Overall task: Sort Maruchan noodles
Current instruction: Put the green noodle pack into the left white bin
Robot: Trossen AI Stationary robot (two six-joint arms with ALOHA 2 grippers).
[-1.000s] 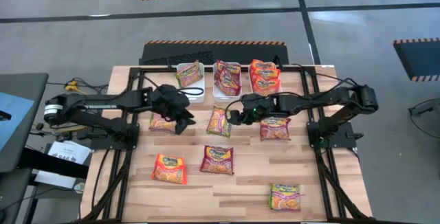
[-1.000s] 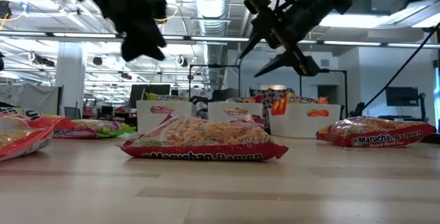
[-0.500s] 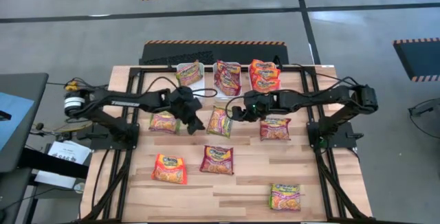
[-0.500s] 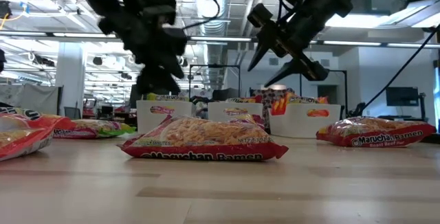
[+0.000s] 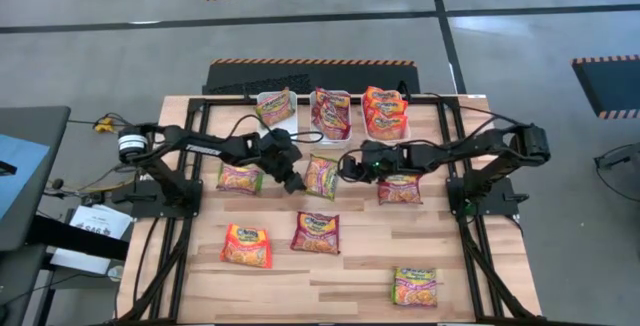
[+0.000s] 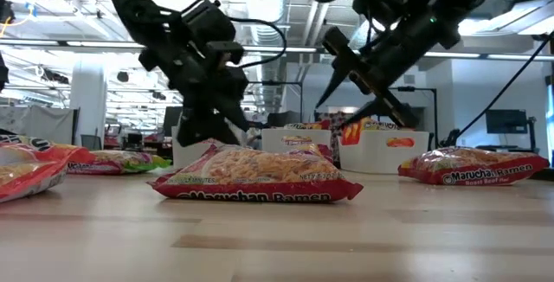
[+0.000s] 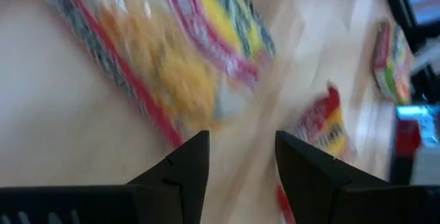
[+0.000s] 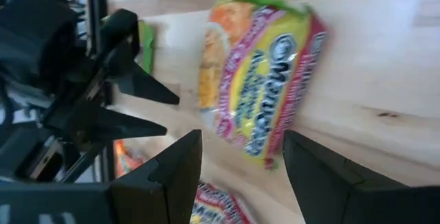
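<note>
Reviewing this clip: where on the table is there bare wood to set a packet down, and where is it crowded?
Free: the near strip between the orange packet and the green-trimmed packet, and the table's near corners. Crowded: the far middle, where the left gripper and right gripper flank a packet before the bins.
</note>
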